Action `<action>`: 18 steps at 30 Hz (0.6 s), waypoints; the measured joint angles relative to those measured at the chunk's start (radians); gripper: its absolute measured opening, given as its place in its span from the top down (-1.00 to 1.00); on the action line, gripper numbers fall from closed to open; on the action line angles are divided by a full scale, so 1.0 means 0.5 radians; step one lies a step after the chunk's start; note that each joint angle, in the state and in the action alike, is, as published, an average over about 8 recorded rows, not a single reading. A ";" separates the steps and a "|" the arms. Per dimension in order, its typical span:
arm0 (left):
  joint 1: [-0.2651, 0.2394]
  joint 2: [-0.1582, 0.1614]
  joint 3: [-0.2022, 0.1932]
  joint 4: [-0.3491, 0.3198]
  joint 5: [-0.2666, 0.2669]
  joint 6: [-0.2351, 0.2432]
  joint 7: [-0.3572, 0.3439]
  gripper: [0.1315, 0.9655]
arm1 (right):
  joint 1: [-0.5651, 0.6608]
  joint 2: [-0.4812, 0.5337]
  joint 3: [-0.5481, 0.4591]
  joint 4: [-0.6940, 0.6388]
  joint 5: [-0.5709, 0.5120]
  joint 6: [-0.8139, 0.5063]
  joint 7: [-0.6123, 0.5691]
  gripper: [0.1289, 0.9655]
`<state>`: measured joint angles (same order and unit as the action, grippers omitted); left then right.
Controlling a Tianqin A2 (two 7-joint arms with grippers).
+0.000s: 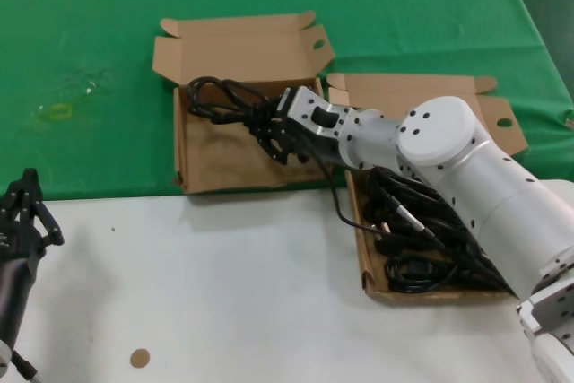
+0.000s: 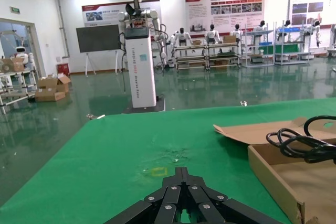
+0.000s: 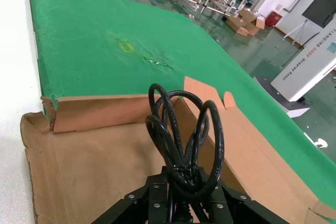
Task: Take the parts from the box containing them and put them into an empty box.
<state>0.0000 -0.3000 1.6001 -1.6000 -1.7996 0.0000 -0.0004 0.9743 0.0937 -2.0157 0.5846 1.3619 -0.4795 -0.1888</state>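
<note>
Surface (image 1: 224, 293): white near the robot, green cloth (image 1: 90, 60) across the far half. Two open brown boxes sit side by side, the left on the green part, the right mostly on the white, near each other but apart. Empty box (image 1: 224, 154) is on the left, lid folded back, floor bare. Box containing them (image 1: 372, 280) is on the right, mostly hidden under the right arm (image 1: 466, 168); remaining parts (image 1: 421, 248) are piled inside.

Right arm reaches across from its own box, over the left one. Right tool (image 1: 269, 132) is pinching a coiled cord (image 1: 215, 96) by the middle of the bundle; loops hang over the far part of the empty box, one end trailing back toward the full box.

Left tool (image 1: 22, 208) is parked at the near left edge, pressed together, well clear of both boxes.

Small brown disc (image 1: 139, 358) lies on the white area.
</note>
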 joint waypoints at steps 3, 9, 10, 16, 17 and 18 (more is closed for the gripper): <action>0.000 0.000 0.000 0.000 0.000 0.000 0.000 0.97 | 0.007 -0.006 -0.010 -0.010 -0.004 0.010 0.003 0.69; 0.000 0.000 0.000 0.000 0.000 0.000 0.000 0.97 | 0.021 -0.013 -0.026 -0.032 -0.018 0.039 0.024 0.62; 0.000 0.000 0.000 0.000 0.000 0.000 0.000 0.97 | 0.023 -0.014 -0.028 -0.035 -0.021 0.044 0.028 0.59; 0.000 0.000 0.000 0.000 0.000 0.000 0.000 0.97 | 0.028 -0.012 -0.036 -0.033 -0.031 0.065 0.051 0.41; 0.000 0.000 0.000 0.000 0.000 0.000 0.000 0.97 | 0.028 -0.010 -0.037 -0.028 -0.032 0.068 0.057 0.41; 0.000 0.000 0.000 0.000 0.000 0.000 0.000 0.97 | 0.028 -0.008 -0.038 -0.022 -0.034 0.070 0.062 0.36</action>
<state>0.0000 -0.3000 1.6001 -1.6000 -1.7996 0.0000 -0.0004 0.9882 0.0897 -2.0345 0.5734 1.3452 -0.4445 -0.1578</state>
